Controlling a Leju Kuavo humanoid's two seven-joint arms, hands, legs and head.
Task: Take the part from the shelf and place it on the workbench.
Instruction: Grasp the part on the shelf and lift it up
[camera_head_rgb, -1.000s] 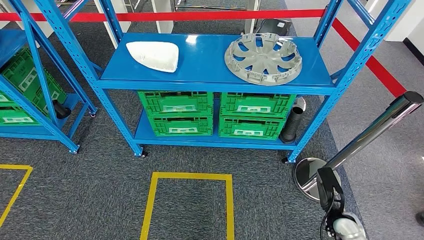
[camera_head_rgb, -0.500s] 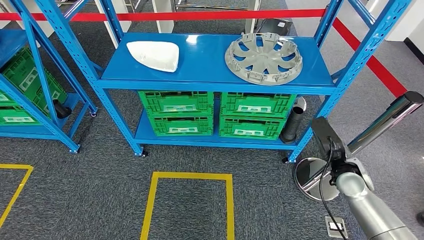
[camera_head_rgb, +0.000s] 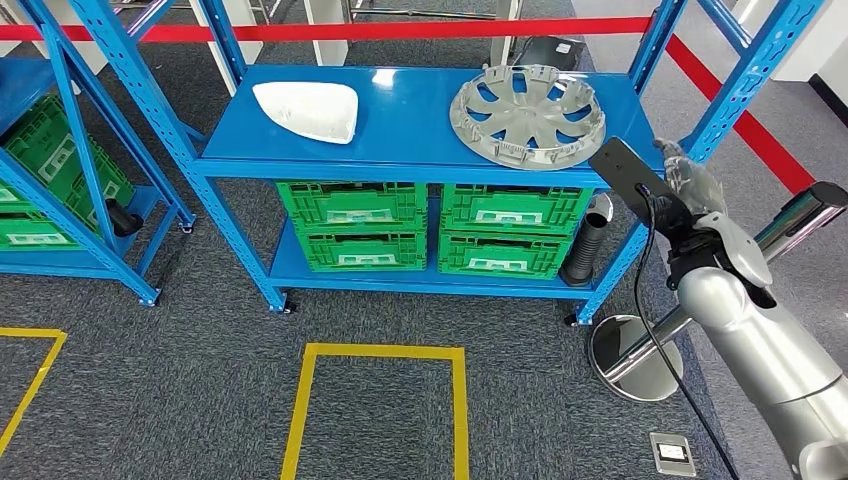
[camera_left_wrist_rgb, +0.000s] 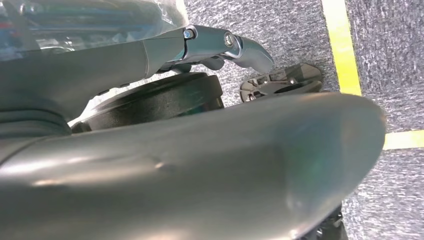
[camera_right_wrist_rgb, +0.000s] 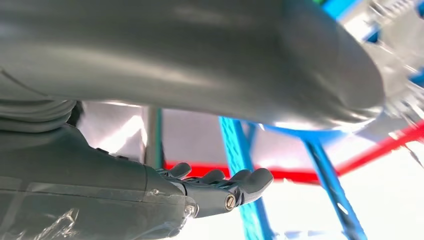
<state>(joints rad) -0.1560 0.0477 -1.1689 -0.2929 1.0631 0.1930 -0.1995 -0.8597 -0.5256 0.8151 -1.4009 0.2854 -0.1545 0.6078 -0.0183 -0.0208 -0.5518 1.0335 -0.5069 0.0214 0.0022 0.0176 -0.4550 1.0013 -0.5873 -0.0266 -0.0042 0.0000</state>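
Right hand (camera_head_rgb: 688, 178) raised within the last second from low by the chrome post base to the blue shelf's (camera_head_rgb: 420, 140) right edge, fingers (camera_right_wrist_rgb: 235, 182) apart and empty, round grey plastic wheel cover (camera_head_rgb: 527, 115) untouched just beyond, reach begun.

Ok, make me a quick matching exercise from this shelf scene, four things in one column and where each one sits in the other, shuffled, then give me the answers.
Things:
1. grey wheel cover
2. white part
3. green crates
4. right robot hand

Places:
A. lower shelf of the blue rack
B. left side of the top shelf
C. raised beside the rack's right front post
D. right side of the top shelf

Pairs: 1-D, 2-B, 3-A, 4-C
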